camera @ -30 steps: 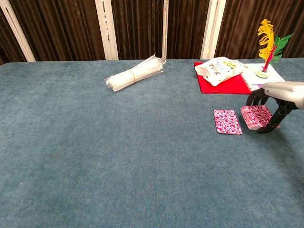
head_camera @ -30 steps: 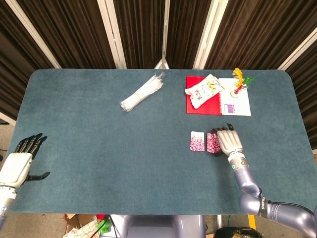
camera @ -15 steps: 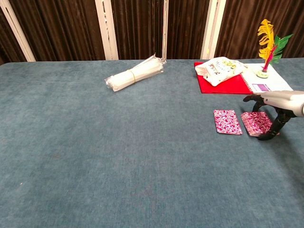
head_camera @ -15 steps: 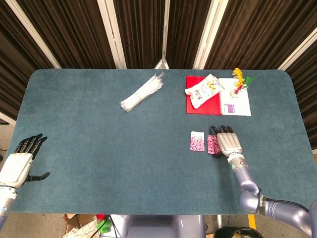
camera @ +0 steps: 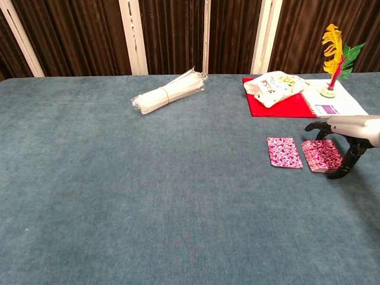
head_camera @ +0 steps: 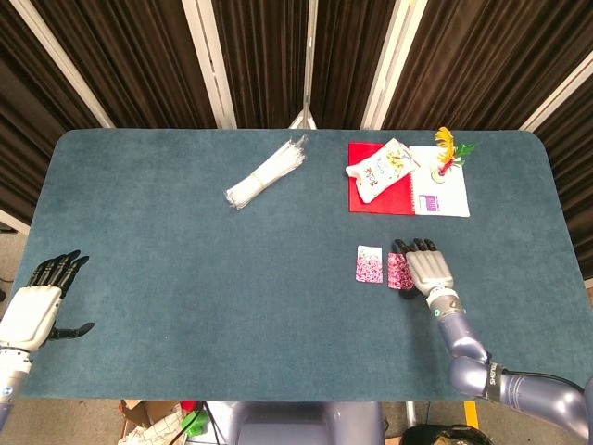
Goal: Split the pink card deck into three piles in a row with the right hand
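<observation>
While your right hand (camera: 347,139) arches over the thicker pink pile (camera: 322,155) at right-centre, apparently gripping its edges beside the first pile (camera: 284,152), lift off a top portion for the third.

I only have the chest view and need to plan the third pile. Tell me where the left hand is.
Observer: The left hand hangs off the table's left edge, near its front corner, holding nothing, its dark fingers apart.
Operator: Report how the right hand sits over the cards from above.
Observer: The right hand lies palm down beside the right stack of pink patterned cards, covering that stack's right edge.
Operator: Say what flanks that stack.
Observer: The left stack of pink patterned cards lies alongside with a narrow gap; bare teal cloth tabletop lies right of the hand.
</observation>
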`<state>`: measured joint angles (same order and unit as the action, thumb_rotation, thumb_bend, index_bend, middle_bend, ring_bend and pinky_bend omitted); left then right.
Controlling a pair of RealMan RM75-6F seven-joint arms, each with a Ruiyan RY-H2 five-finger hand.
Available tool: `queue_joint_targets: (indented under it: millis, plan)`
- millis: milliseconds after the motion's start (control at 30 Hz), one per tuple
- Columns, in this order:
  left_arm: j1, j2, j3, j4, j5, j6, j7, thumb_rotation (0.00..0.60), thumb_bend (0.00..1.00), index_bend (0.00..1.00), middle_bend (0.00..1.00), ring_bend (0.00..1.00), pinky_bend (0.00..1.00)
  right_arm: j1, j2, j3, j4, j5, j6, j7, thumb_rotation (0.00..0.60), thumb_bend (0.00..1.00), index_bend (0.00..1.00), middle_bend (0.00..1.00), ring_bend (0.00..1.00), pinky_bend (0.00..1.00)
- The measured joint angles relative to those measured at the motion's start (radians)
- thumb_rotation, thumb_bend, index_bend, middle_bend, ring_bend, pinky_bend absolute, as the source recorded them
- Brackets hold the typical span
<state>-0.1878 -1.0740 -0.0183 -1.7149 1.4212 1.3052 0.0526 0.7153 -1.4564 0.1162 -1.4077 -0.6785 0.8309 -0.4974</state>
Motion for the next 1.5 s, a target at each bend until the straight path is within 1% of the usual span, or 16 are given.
queue_joint_targets:
  millis: [767, 833, 900, 967, 1067, 1167, 1267, 1500]
  plan:
    - [-0.001, 0.001, -0.001, -0.004, -0.005, -0.004, 0.002, 0.6, 0.0, 0.0, 0.0, 0.0, 0.0, 0.005, -0.002, -0.002, 0.006, -0.017, 0.024, 0.027, 0.6, 0.2, 0.0, 0.0, 0.0, 0.0]
    - [-0.002, 0.002, 0.0, -0.004, -0.005, -0.004, 0.002, 0.6, 0.0, 0.0, 0.0, 0.0, 0.0, 0.006, -0.003, -0.003, 0.008, -0.015, 0.023, 0.027, 0.6, 0.2, 0.08, 0.06, 0.01, 0.0]
    - [-0.001, 0.002, 0.0, -0.004, -0.004, -0.004, 0.002, 0.6, 0.0, 0.0, 0.0, 0.0, 0.0, 0.006, -0.005, -0.002, 0.01, -0.017, 0.026, 0.03, 0.6, 0.2, 0.21, 0.18, 0.07, 0.0]
    - [-0.001, 0.002, 0.0, -0.004, -0.004, -0.004, 0.002, 0.6, 0.0, 0.0, 0.0, 0.0, 0.0, 0.004, -0.011, 0.002, 0.017, -0.027, 0.036, 0.04, 0.6, 0.2, 0.35, 0.34, 0.17, 0.0]
    - [-0.001, 0.002, 0.0, -0.005, -0.005, -0.004, 0.001, 0.6, 0.0, 0.0, 0.0, 0.0, 0.0, -0.002, -0.018, 0.007, 0.026, -0.05, 0.049, 0.06, 0.6, 0.21, 0.45, 0.43, 0.24, 0.0]
    - [-0.001, 0.002, 0.0, -0.005, -0.006, -0.005, 0.0, 0.6, 0.0, 0.0, 0.0, 0.0, 0.0, -0.01, -0.023, 0.011, 0.032, -0.084, 0.061, 0.086, 0.6, 0.22, 0.51, 0.48, 0.27, 0.0]
    - [-0.001, 0.003, 0.0, -0.006, -0.005, -0.004, -0.001, 0.6, 0.0, 0.0, 0.0, 0.0, 0.0, -0.021, -0.02, 0.014, 0.031, -0.121, 0.074, 0.112, 0.6, 0.23, 0.54, 0.51, 0.3, 0.0]
    - [-0.001, 0.003, 0.0, -0.006, -0.003, -0.001, -0.002, 0.6, 0.0, 0.0, 0.0, 0.0, 0.0, -0.038, 0.009, 0.019, -0.003, -0.163, 0.098, 0.135, 0.6, 0.23, 0.55, 0.52, 0.31, 0.0]
